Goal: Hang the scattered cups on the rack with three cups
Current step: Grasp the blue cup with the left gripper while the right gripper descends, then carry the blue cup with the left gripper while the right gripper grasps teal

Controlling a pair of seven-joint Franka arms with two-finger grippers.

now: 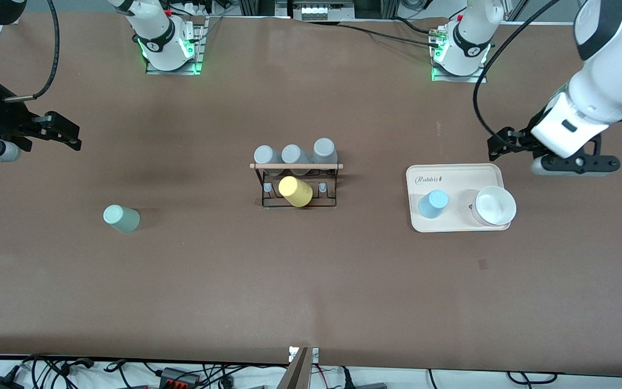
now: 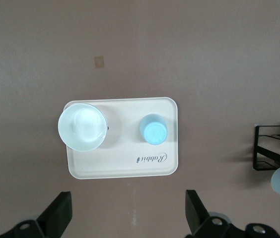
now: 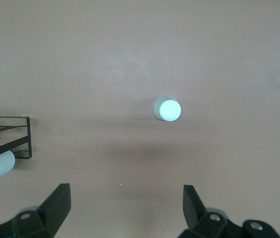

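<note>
The black wire rack (image 1: 296, 186) with a wooden rod stands mid-table. Three grey cups (image 1: 292, 155) sit upside down along it, and a yellow cup (image 1: 295, 191) is on its nearer row. The mint green cup (image 1: 121, 218) stands upside down on the table toward the right arm's end; it also shows in the right wrist view (image 3: 168, 108). The light blue cup (image 1: 433, 204) stands upside down on the cream tray (image 1: 454, 226); it also shows in the left wrist view (image 2: 153, 130). My left gripper (image 2: 128, 203) is open and empty over the table beside the tray. My right gripper (image 3: 125, 198) is open and empty over the table, apart from the mint cup.
A white bowl (image 1: 495, 206) sits on the tray beside the blue cup, toward the left arm's end. The rack's end shows in the left wrist view (image 2: 276, 148) and in the right wrist view (image 3: 11, 136). Cables lie along the table's nearer edge.
</note>
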